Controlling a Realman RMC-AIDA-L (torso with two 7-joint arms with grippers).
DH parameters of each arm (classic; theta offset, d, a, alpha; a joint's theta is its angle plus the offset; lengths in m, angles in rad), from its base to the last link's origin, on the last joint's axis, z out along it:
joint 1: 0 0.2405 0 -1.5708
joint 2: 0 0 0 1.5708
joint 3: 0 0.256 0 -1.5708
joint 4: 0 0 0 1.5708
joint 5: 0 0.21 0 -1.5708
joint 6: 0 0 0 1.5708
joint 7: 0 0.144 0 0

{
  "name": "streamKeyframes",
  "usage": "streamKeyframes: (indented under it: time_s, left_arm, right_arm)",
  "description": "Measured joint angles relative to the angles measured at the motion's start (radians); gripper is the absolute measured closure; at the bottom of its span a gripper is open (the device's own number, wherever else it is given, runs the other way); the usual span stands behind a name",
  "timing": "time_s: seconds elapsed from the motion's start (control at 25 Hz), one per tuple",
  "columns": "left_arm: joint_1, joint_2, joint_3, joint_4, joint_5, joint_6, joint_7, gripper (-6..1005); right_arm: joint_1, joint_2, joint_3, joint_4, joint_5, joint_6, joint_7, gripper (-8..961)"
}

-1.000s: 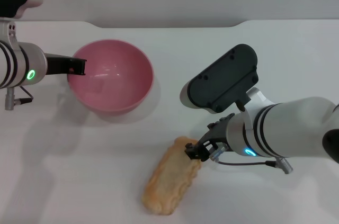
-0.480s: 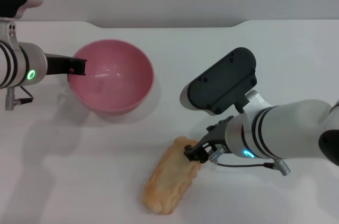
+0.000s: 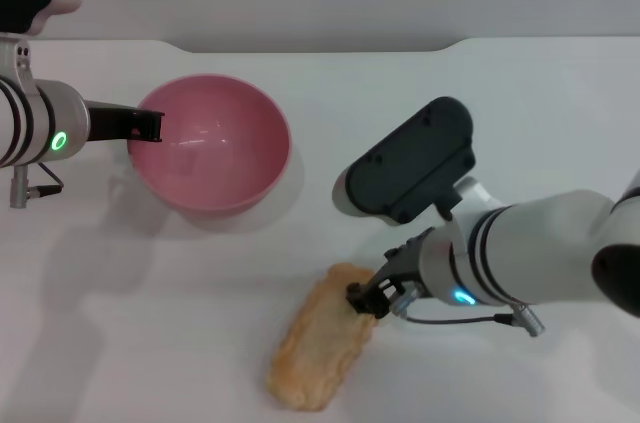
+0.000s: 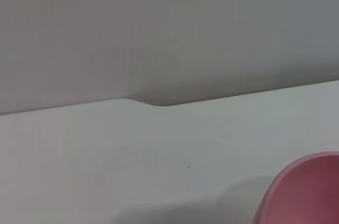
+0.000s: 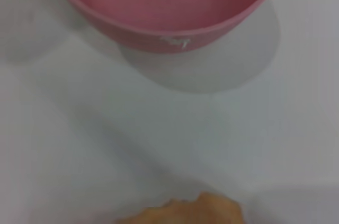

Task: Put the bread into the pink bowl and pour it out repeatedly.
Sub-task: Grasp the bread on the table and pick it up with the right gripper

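The pink bowl (image 3: 215, 143) stands upright and empty at the back left of the white table; it also shows in the left wrist view (image 4: 304, 192) and the right wrist view (image 5: 164, 7). My left gripper (image 3: 150, 126) is shut on its left rim. The bread (image 3: 318, 351), a golden-tan ridged loaf, lies flat on the table near the front, in front and to the right of the bowl; its end shows in the right wrist view (image 5: 183, 211). My right gripper (image 3: 366, 297) is low at the loaf's far right end, open, with a fingertip touching the crust.
The white table (image 3: 520, 113) ends at a grey wall along the back, with a shallow step in that edge. Nothing else stands on it. My bulky right forearm hangs over the front right area.
My right gripper has moved a little left and down onto the bread's end. The loaf has barely shifted. The left arm and the bowl have not moved.
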Motion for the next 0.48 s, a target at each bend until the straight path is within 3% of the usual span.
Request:
streamKeyframes:
  time_s: [0.28, 0.48]
  left_arm:
    - [0.000, 0.000, 0.000, 0.000, 0.001, 0.000, 0.000, 951]
    - [0.000, 0.000, 0.000, 0.000, 0.000, 0.000, 0.000, 950]
  right_arm:
    - [0.010, 0.000, -0.031, -0.006, -0.008, 0.011, -0.013, 374]
    - [0.011, 0.000, -0.033, -0.005, -0.008, 0.018, -0.014, 606]
